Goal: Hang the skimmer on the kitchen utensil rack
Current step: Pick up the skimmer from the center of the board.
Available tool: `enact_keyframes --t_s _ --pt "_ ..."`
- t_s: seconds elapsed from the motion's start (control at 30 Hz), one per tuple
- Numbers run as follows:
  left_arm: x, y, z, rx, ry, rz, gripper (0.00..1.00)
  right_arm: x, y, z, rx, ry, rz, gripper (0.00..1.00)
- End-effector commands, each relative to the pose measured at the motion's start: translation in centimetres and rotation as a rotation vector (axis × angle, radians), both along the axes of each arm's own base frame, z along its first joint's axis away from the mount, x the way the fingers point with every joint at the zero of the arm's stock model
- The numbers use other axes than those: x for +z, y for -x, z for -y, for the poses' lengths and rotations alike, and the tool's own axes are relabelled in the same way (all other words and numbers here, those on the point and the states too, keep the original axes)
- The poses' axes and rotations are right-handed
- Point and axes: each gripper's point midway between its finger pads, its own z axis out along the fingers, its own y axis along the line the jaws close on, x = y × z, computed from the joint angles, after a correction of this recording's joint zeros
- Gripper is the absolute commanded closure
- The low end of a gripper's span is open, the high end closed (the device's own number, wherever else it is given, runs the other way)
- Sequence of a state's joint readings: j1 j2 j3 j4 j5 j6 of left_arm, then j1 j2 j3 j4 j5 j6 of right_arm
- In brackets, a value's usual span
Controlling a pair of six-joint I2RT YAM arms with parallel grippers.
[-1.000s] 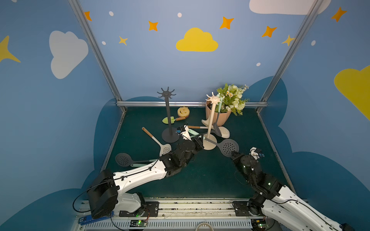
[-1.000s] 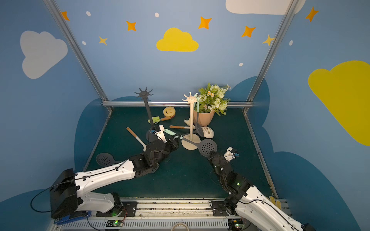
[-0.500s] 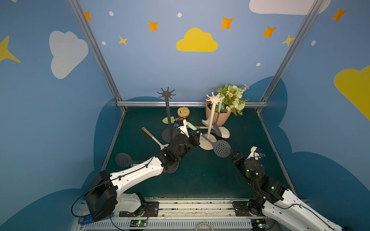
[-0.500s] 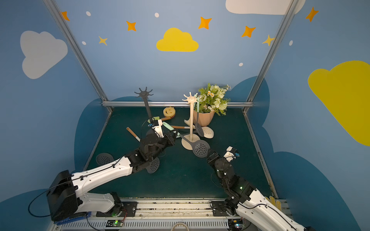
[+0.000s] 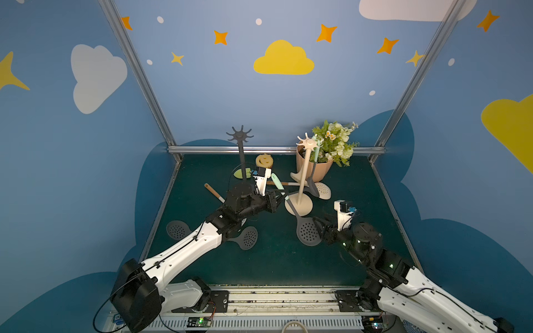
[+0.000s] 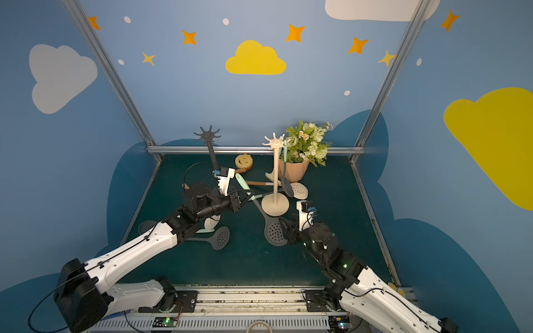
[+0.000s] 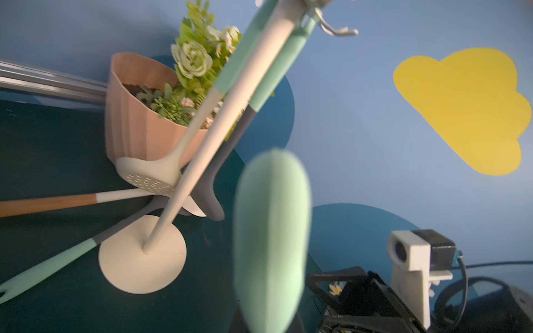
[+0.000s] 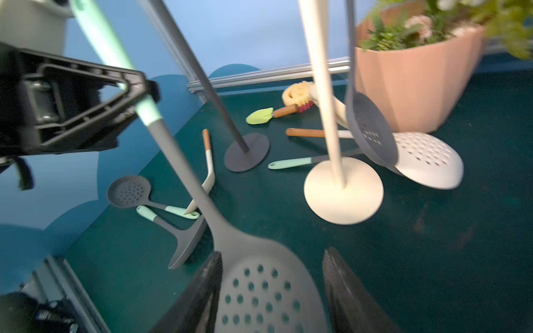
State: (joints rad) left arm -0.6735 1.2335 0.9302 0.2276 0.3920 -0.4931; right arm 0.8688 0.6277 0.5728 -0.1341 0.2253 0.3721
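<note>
Blue walls (image 5: 259, 109) painted with clouds and stars enclose a green mat (image 5: 274, 268). Above it the left gripper (image 5: 275, 201) clamps the mint handle of the grey skimmer (image 5: 308, 234), which hangs tilted before the cream rack (image 5: 303, 178). The right gripper (image 5: 320, 227) has its jaws apart. Only the right wrist view shows its fingers (image 8: 346, 288) flanking the perforated head; only the left wrist view shows the rack's hooks (image 7: 337, 30) close up.

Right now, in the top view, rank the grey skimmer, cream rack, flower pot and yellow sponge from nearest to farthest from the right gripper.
1. skimmer: its head lies between the jaws of the right gripper.
2. cream rack: just behind the skimmer's head.
3. flower pot: at the back, behind the rack.
4. sponge: at the back, further left.
</note>
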Motion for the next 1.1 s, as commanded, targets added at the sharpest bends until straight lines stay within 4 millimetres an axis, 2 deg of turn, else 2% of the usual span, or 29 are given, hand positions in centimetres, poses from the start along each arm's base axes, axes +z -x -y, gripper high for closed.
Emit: enact_keyframes --t_s 0.0,0.07,0.2,0.3,0.33,0.53,0.8,0.9,1.0,1.07 --pt "2.5 1.5 1.4 -0.143 0.006 0.08 0.97 2.8 1.3 -2.7 0.196 0.067 0.144 0.44" --pt "2.9 1.5 1.6 -0.152 0.007 0.089 0.97 3.2 1.0 -2.7 0.185 0.086 0.161 0.44" --pt "3.1 1.4 2.2 -0.176 0.008 0.091 0.96 4.3 1.8 -3.3 0.254 0.09 0.229 0.44" --pt "3.4 1.9 3.1 -0.223 0.004 0.1 0.97 3.9 2.0 -3.7 0.288 0.137 0.243 0.44" --pt "3.6 2.0 3.3 -0.236 0.002 0.104 0.97 4.8 1.9 -3.7 0.292 0.143 0.264 0.44" --pt "3.6 2.2 4.0 -0.262 -0.008 0.096 0.97 5.3 1.2 -4.4 0.297 0.201 0.298 0.44" --pt "3.7 1.9 4.7 -0.268 0.01 0.054 0.97 5.2 -0.9 -6.2 0.274 0.25 0.335 0.45" --pt "3.5 2.1 4.7 -0.279 0.01 0.043 0.97 5.3 -1.8 -6.4 0.242 0.264 0.342 0.53" --pt "3.2 2.3 4.7 -0.286 0.002 0.034 0.96 5.8 -2.1 -6.4 0.221 0.26 0.353 0.71" --pt "3.1 2.5 4.6 -0.289 -0.006 0.031 0.94 6.0 -2.3 -6.2 0.206 0.258 0.357 0.79"
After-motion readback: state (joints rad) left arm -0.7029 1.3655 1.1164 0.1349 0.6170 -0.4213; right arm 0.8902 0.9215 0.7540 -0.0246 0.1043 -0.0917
